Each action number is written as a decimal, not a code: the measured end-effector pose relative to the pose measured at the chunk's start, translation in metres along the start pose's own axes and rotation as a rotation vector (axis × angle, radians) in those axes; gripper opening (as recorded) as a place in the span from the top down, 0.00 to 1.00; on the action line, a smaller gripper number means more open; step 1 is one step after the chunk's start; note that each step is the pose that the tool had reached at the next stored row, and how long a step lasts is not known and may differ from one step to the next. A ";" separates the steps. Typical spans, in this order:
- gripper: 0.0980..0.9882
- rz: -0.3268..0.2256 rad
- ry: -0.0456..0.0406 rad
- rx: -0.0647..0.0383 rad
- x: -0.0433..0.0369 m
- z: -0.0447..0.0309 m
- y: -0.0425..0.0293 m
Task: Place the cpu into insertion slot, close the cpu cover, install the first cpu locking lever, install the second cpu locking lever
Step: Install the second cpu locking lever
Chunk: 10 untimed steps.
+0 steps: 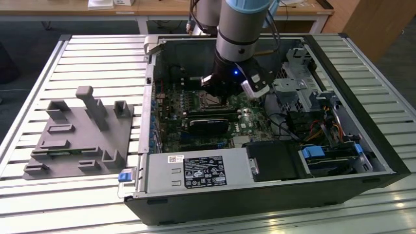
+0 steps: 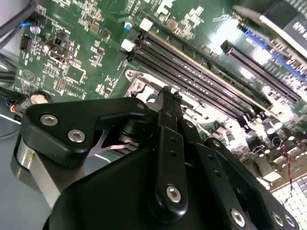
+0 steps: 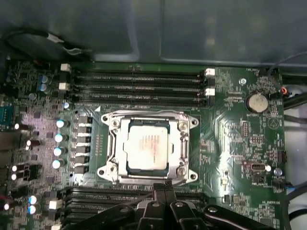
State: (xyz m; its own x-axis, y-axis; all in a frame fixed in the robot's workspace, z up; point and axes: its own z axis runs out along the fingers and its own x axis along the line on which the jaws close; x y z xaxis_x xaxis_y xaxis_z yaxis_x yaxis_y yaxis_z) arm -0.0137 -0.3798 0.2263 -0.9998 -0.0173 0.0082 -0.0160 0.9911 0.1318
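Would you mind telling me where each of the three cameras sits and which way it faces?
Exterior view: off the arm, above and in front of the open computer case, looking down into it; the arm and its gripper hang over the motherboard.
First wrist view: on the arm, looking straight down at the cpu seated under the cpu cover; the gripper's black links show.
Second wrist view: on the arm, looking obliquely across the board past the gripper's linkage at the memory slots.
Shared: both wrist views show the memory slots, socket frame and gripper.
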 end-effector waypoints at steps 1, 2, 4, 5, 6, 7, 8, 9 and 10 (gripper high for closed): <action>0.99 0.000 -0.0001 0.000 0.0004 -0.0001 -0.0008; 0.99 0.000 0.0000 0.000 0.0016 -0.0002 -0.0012; 0.99 0.000 0.0000 0.000 0.0075 0.0000 -0.0012; 0.99 0.000 0.0000 -0.001 0.0114 -0.0001 -0.0012; 0.99 0.000 0.0000 -0.001 0.0158 0.0000 -0.0013; 0.99 0.000 0.0001 -0.001 0.0206 0.0000 -0.0012; 0.99 0.000 0.0000 -0.001 0.0238 0.0001 -0.0012; 0.99 0.000 0.0000 -0.001 0.0270 0.0001 -0.0011; 0.99 0.000 0.0000 -0.002 0.0314 0.0002 -0.0012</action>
State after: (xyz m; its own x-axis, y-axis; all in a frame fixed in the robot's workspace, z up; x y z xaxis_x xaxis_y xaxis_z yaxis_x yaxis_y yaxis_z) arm -0.0450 -0.3816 0.2262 -0.9998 -0.0172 0.0082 -0.0159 0.9909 0.1340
